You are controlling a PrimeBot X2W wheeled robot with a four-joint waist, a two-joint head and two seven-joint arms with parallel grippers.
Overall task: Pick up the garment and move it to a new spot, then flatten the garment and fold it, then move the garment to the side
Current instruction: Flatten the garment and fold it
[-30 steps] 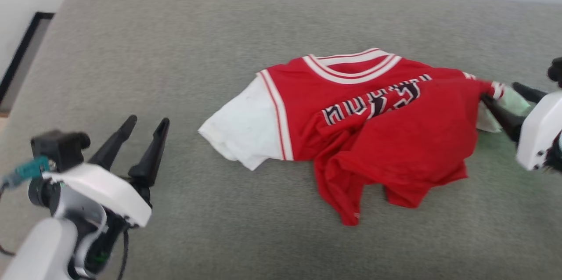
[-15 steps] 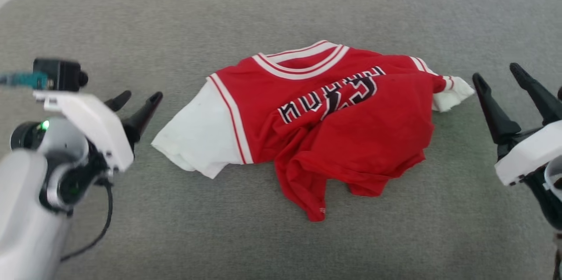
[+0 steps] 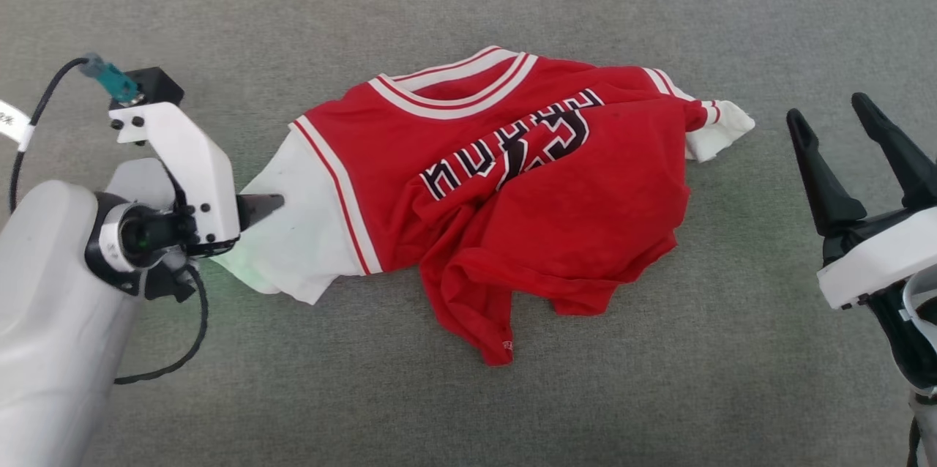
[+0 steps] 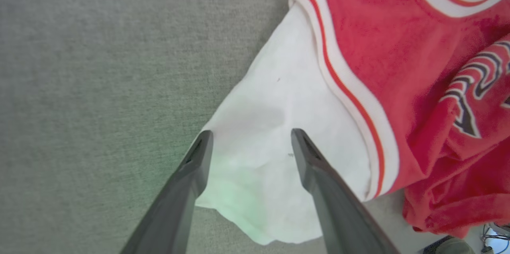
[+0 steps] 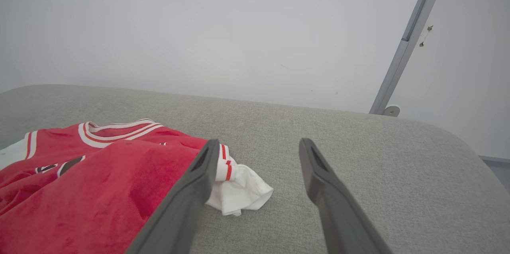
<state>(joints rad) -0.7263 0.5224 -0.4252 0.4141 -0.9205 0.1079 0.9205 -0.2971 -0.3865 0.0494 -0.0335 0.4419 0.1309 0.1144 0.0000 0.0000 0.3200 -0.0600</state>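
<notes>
The left gripper (image 4: 251,134) stands spread wide, its fingers straddling the outer end of the white sleeve on its side, nothing pinched. The right gripper (image 3: 831,112), equally wide and empty, hangs just off the other sleeve. The garment (image 3: 556,218) is a red jersey with striped trim and black-and-white print, its lower half crumpled. It lies mid-surface (image 3: 468,408), with bare grey fabric all around. Its long axis runs sleeve to sleeve, left to right, collar toward the far edge.
</notes>
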